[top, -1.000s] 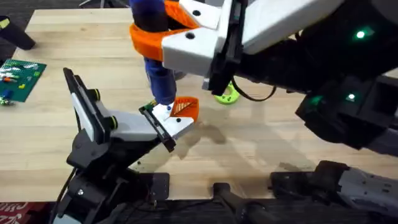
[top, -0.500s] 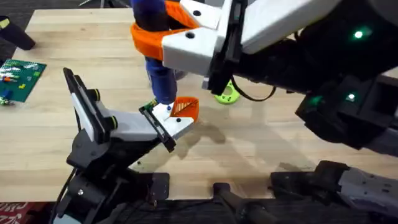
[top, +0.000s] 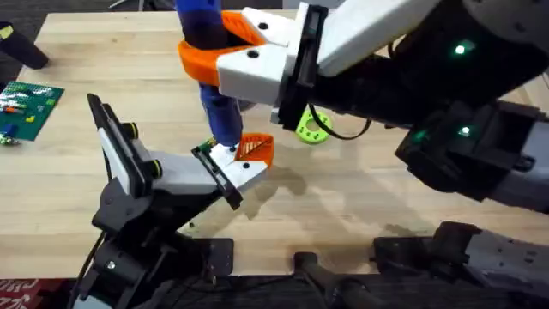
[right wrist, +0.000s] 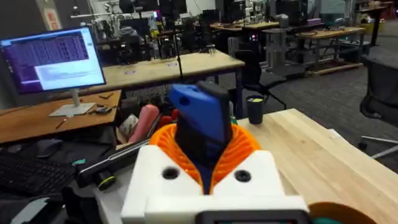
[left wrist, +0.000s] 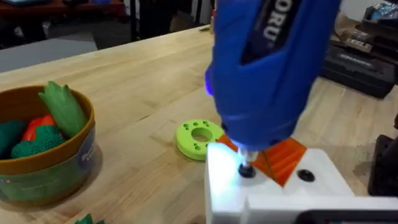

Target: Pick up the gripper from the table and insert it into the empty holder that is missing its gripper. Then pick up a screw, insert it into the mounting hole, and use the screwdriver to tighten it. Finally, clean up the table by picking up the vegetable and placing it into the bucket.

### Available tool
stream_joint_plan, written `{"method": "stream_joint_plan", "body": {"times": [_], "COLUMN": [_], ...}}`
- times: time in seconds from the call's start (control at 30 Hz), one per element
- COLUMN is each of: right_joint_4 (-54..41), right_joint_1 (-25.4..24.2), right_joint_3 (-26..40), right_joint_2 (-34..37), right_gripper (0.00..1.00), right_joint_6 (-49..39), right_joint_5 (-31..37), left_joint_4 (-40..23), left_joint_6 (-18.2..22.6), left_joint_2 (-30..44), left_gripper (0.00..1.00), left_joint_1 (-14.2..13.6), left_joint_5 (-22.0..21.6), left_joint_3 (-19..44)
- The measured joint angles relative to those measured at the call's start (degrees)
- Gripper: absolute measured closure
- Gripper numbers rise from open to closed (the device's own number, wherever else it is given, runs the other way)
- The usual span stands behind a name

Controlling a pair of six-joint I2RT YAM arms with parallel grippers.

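My right gripper [top: 210,51] reaches across from the right and is shut on the dark-blue screwdriver [top: 221,107], its orange ribbed pads [right wrist: 239,146] wrapped around the body. The screwdriver stands nearly upright, and its tip rests on a dark screw [left wrist: 247,169] in the white holder [top: 225,174] at the end of my left arm. The small orange gripper [top: 256,151] sits in that holder right beside the tip, seen in the left wrist view as an orange wedge [left wrist: 285,159]. A brown bucket [left wrist: 68,171] holds green and red vegetables.
A lime-green disc [top: 310,129] lies on the table [top: 360,197] just behind the holder. A green circuit board [top: 27,107] lies at the far left edge and a black object [top: 21,47] at the far left corner. A green scrap [left wrist: 87,219] lies near the bucket.
My right arm has shifted slightly left. The screwdriver tip stays on the holder and the left arm has not moved.
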Motion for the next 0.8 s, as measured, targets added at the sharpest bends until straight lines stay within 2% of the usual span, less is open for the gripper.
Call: {"method": "stream_joint_plan", "body": {"times": [0.43, 0.8], "right_joint_4": [0.45, 8.75], "right_joint_1": [0.0, 0.0], "right_joint_3": [0.0, -0.44], "right_joint_2": [0.0, -2.59], "right_gripper": [0.954, 0.954], "right_joint_6": [-0.01, 3.86], "right_joint_5": [-0.05, 0.03], "left_joint_4": [0.01, 0.04], "left_joint_6": [0.03, 0.06], "left_joint_2": [0.0, -0.04], "left_gripper": [0.993, 0.993], "left_joint_1": [0.0, 0.0], "left_joint_5": [0.02, 0.07], "left_joint_3": [0.0, 0.0]}}
